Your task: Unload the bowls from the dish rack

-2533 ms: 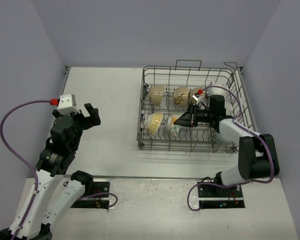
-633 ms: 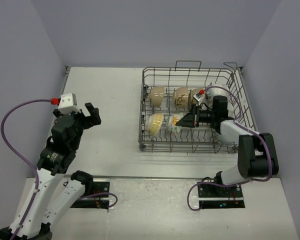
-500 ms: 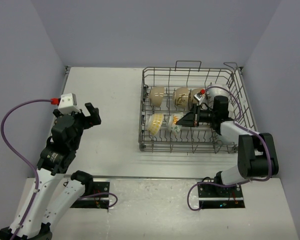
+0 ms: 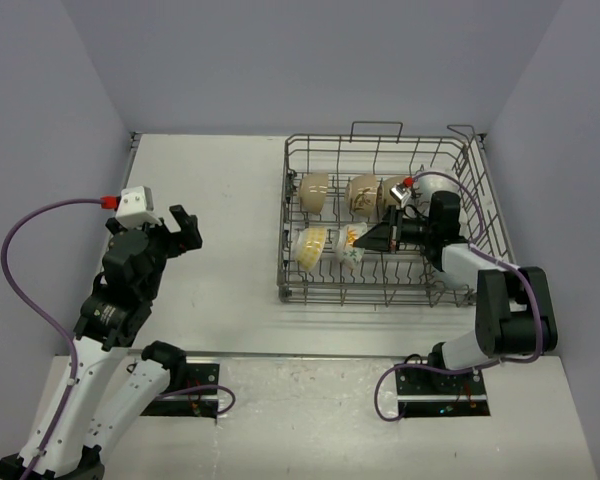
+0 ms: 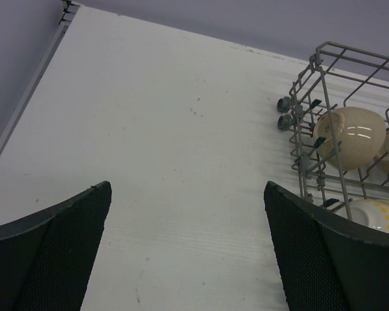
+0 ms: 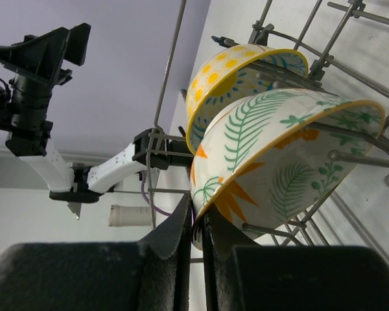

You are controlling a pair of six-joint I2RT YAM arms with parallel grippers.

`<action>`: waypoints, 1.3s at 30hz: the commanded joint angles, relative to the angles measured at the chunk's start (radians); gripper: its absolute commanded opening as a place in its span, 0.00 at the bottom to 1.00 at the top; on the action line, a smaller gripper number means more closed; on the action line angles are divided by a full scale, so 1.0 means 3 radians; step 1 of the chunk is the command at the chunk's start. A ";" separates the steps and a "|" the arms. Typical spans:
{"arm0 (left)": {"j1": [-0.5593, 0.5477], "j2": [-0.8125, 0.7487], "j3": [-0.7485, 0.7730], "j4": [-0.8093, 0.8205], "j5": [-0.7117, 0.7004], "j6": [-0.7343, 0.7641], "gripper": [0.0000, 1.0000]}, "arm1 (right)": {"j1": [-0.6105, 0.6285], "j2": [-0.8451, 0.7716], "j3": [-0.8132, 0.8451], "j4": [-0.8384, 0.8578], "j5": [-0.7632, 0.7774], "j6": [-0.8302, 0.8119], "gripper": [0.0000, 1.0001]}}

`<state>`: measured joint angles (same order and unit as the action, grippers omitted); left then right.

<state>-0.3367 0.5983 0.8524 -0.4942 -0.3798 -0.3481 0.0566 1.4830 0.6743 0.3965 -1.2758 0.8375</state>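
Inside the dish rack (image 4: pixel 285 215), in its near row, the right pincer (image 4: pixel 368 240) is clamped on the rim of the fern-patterned bowl (image 6: pixel 279 155), which stands on edge. Wire tines (image 6: pixel 350 159) cross that bowl's mouth. The yellow-flowered bowl (image 6: pixel 240 71) sits close beside it, toward the rack's left wall. In the rack's far row stand a beige bowl (image 4: pixel 313 188) and a second beige bowl (image 4: pixel 362 192). Well left of the rack, the left pincer (image 4: pixel 180 232) hangs over the table (image 4: pixel 230 190), jaws wide apart.

I see a white table (image 4: pixel 220 190) boxed in by plain lavender-grey walls (image 4: pixel 280 60) on three sides, under soft, even light.
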 commanded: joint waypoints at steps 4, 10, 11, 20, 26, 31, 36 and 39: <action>-0.0013 0.0015 -0.0024 0.0118 -0.0043 0.0035 1.00 | -0.0015 -0.0438 0.0222 0.0718 -0.0656 0.0159 0.00; -0.0013 0.0020 -0.0024 0.0113 -0.0038 0.0041 1.00 | -0.0015 -0.0490 0.0314 0.0520 -0.0615 0.0047 0.00; -0.0013 0.0020 -0.0024 0.0113 -0.0038 0.0041 1.00 | -0.0020 -0.0500 0.0345 0.0367 -0.0590 -0.0045 0.00; -0.0013 0.0219 0.0246 0.0052 0.0202 -0.0016 1.00 | 0.0316 -0.0867 0.1299 -0.2223 0.0643 -0.1731 0.00; -0.0028 0.1152 0.1396 -0.0198 0.1106 -0.0149 1.00 | 0.1373 -0.1221 0.1914 -0.3080 0.2634 -0.2448 0.00; -0.0334 0.1916 0.2536 -0.0586 0.1501 -0.0139 1.00 | 0.2115 -0.1073 0.2318 -0.3581 0.4180 -0.2959 0.00; -0.0810 0.2361 0.3161 -0.0689 0.1440 -0.0210 1.00 | 0.2694 -0.1220 0.2130 -0.3496 0.4922 -0.3643 0.00; -0.0959 0.2551 0.3172 -0.0725 0.1582 -0.0343 1.00 | 0.3083 -0.1364 0.1920 -0.3413 0.5260 -0.4125 0.00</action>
<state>-0.5987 1.3205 1.7706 -0.6498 0.0341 -0.4046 0.9043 1.1305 1.2793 -0.6575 0.0902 -0.1783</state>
